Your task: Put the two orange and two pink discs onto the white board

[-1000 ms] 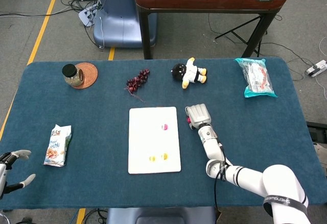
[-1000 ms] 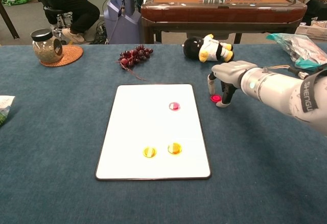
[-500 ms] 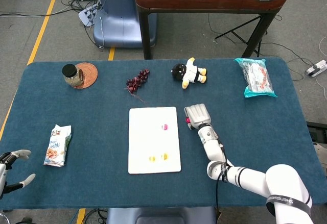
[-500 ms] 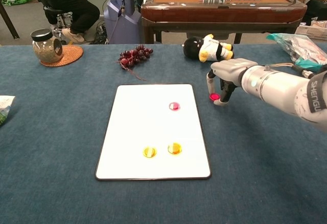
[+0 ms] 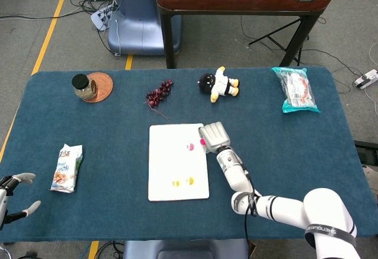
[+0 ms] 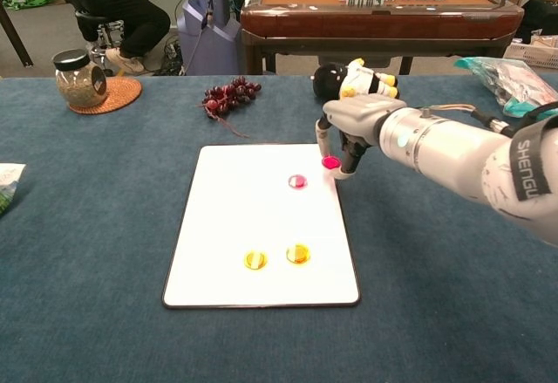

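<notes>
One pink disc [image 6: 330,162], lying flat, is pinched in the right hand [image 6: 347,130], now moved from the cloth to the white board [image 6: 235,226]'s 3 o'clock edge.

Blue-covered table [image 5: 118,153] observed. White board [image 5: 177,161] laid near centre. Behind board: grape bunch [image 5: 159,92], plush toy [image 5: 218,84]. Far left of board: jar [image 5: 84,87] on woven coaster [image 5: 104,86], snack packet [image 5: 66,168]. Far right behind: sealed bag [image 5: 295,89].
</notes>
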